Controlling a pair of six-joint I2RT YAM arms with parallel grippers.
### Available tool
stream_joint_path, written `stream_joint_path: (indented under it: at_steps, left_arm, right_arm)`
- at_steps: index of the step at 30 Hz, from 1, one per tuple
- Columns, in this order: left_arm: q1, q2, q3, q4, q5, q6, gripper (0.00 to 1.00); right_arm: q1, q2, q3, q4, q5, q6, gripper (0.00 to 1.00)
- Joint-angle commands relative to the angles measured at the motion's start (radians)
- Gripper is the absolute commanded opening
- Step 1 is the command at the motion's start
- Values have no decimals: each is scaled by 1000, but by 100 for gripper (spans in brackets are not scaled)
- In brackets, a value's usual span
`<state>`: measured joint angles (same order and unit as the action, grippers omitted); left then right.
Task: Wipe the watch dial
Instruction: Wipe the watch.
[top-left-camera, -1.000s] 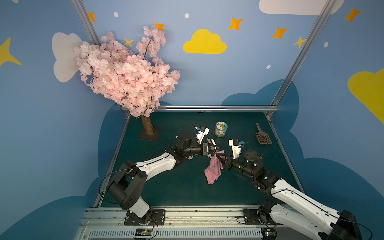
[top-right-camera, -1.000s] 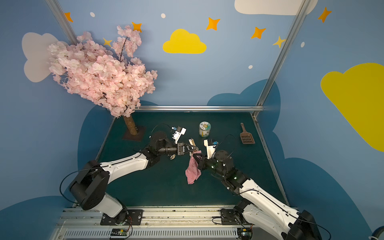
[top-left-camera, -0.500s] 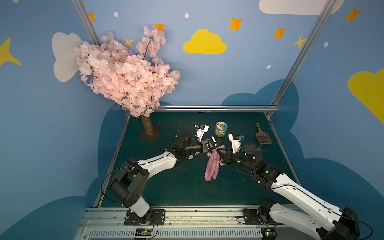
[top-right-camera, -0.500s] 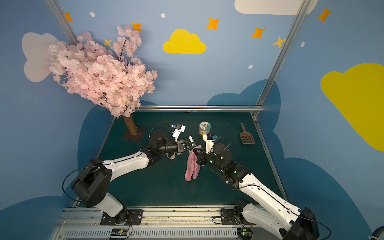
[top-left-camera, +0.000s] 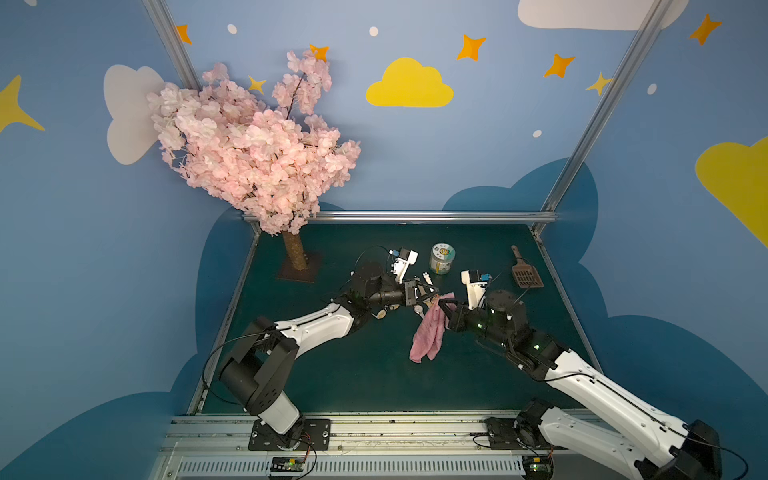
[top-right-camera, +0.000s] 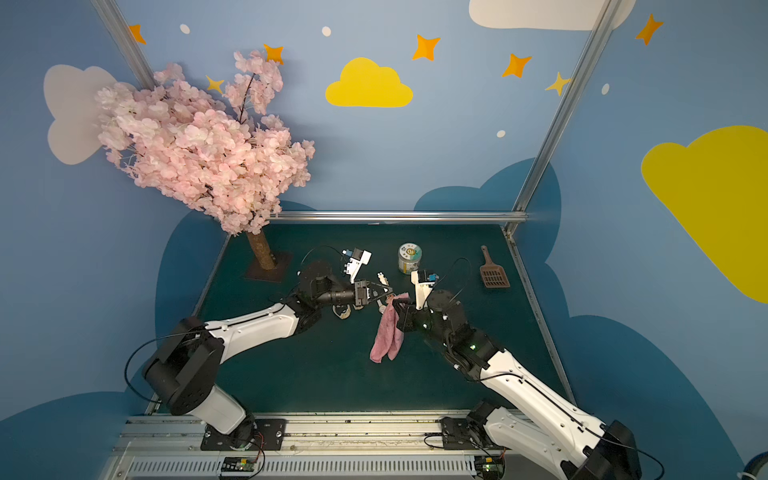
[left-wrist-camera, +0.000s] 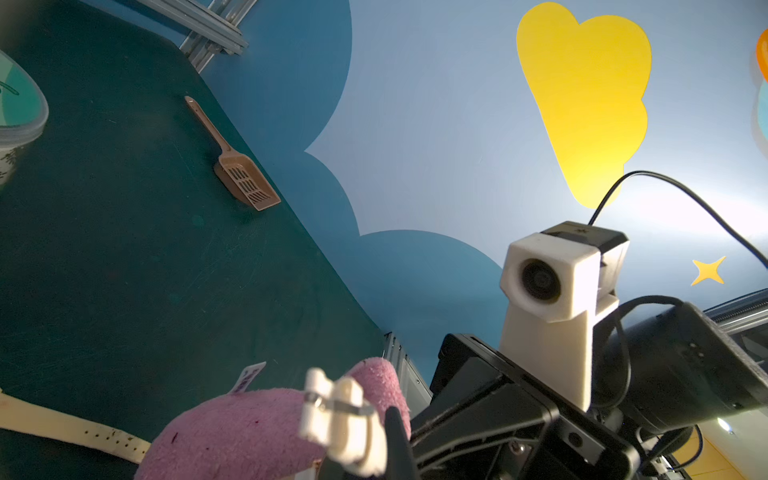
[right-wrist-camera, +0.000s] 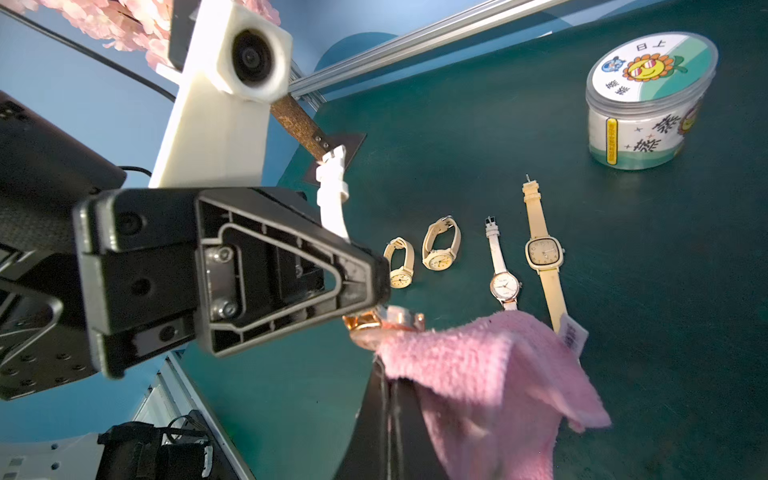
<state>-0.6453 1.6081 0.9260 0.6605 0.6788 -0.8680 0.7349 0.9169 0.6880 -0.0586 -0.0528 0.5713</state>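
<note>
**Two arms, one watch, one pink rag**

We've got the left gripper (top-left-camera: 432, 296) clamped on the watch (right-wrist-camera: 365, 327), holding it up in the air over the middle of the green mat (top-left-camera: 332, 374). From the right wrist view we only get the case edge-on. It's shiny rose-gold, with a white strap poking up past the black finger and ending in a keeper loop and buckle. We can't read the dial from any angle, since the face is turned sideways and half tucked behind fabric.

The right gripper (top-left-camera: 447, 308) is pinched tight on a fluffy pink cloth (top-left-camera: 430, 334). The top fold of the cloth is touching the rim of the case and the rest dangles loose. We can't tell if the bottom end reaches the mat.

Down on the mat we spot a square-dial watch (right-wrist-camera: 543, 251) on a cream strap, laid out flat. A slim round watch (right-wrist-camera: 504, 286) on a white strap lies just beside it. Further back sit a labelled jar (top-left-camera: 441, 258) and a brown scoop (top-left-camera: 527, 274), both well apart from the two grippers
</note>
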Motion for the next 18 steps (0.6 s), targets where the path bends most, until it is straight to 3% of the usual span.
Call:
stream_joint_path:
  at_steps: [1,3,9,12,18]
  left_arm:
    - [0,-24,-4,28,5,2,3]
    - [-1,-25,-3,30,7,0,3]
    - [0,-28,-9,30,4,-2,3]
    - [-1,-28,-6,32,1,-2,3]
    - [-1,-25,-2,32,2,-3,3]
  right_arm:
    - [0,-35,-49,160,-97,-21,0]
    - [1,-38,-51,157,-86,-14,0]
    - [1,-40,28,-91,112,4,0]
    - [3,-59,14,-48,74,-21,0]
    - [2,-48,-49,171,-145,-39,0]
